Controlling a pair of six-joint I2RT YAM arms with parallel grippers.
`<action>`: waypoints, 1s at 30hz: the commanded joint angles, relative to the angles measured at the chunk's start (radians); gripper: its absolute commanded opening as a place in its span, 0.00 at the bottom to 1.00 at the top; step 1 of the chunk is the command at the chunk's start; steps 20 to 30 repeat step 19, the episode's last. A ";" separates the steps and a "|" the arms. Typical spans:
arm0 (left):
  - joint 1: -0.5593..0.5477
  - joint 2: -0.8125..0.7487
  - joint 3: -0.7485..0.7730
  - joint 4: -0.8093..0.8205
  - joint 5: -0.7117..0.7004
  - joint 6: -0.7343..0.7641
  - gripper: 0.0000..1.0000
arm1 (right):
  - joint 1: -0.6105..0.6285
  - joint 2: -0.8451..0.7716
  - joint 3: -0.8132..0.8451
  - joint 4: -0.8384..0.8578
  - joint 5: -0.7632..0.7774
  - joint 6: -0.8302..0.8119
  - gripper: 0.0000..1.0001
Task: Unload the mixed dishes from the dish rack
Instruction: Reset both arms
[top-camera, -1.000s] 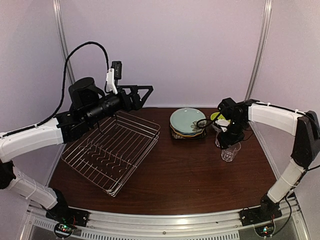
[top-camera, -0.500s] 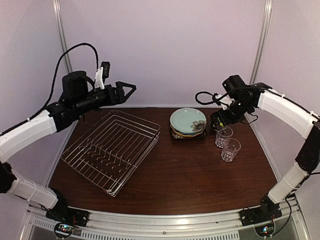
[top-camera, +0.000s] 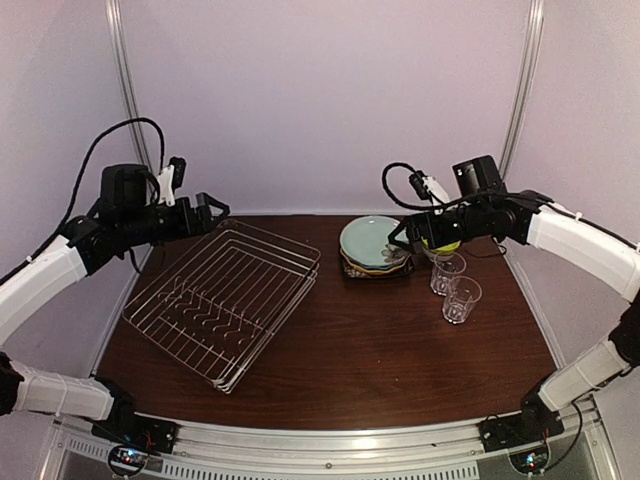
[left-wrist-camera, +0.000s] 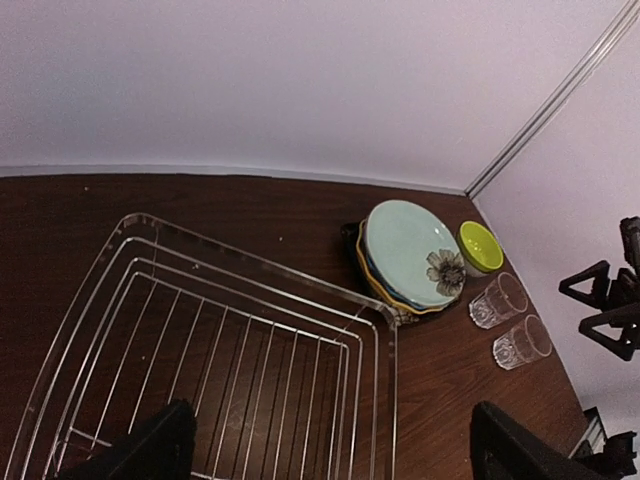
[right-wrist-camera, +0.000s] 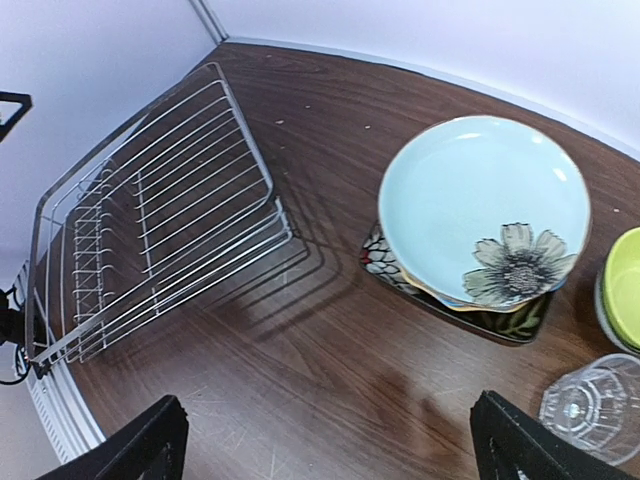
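The dish rack (top-camera: 225, 305) (left-wrist-camera: 250, 340) (right-wrist-camera: 150, 220) sits at the left of the table with nothing in it. To its right is a stack of plates (top-camera: 375, 243) (left-wrist-camera: 410, 250) topped by the pale teal flower-marked plate (right-wrist-camera: 480, 195); the dark patterned plate (right-wrist-camera: 385, 262) is at the bottom. The lime-green bowl (left-wrist-camera: 480, 246) (right-wrist-camera: 625, 280) is to the right of the stack, behind the glasses. Two clear glasses (top-camera: 447, 272) (top-camera: 461, 299) stand upright to the right of the stack. My left gripper (top-camera: 218, 208) (left-wrist-camera: 330, 445) hangs open above the rack's far corner. My right gripper (top-camera: 400, 238) (right-wrist-camera: 328, 440) is open above the plates' right edge.
The brown table (top-camera: 400, 360) is walled by pale panels at the back and sides. Metal posts (top-camera: 520, 100) stand in the back corners. The right arm's cable (top-camera: 395, 180) loops above the plates.
The right gripper opened off the second glass, left it standing beside the first, then rose and swung left. The left arm pulled back to the left, away from the rack's middle.
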 joint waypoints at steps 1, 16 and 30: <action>0.002 -0.009 -0.076 -0.094 -0.036 -0.002 0.97 | 0.046 -0.051 -0.147 0.255 -0.086 0.073 1.00; 0.001 0.014 -0.199 -0.013 0.027 -0.065 0.97 | 0.100 -0.084 -0.331 0.423 -0.093 0.144 1.00; -0.001 0.019 -0.194 -0.007 0.023 -0.072 0.97 | 0.100 -0.085 -0.325 0.417 -0.090 0.141 1.00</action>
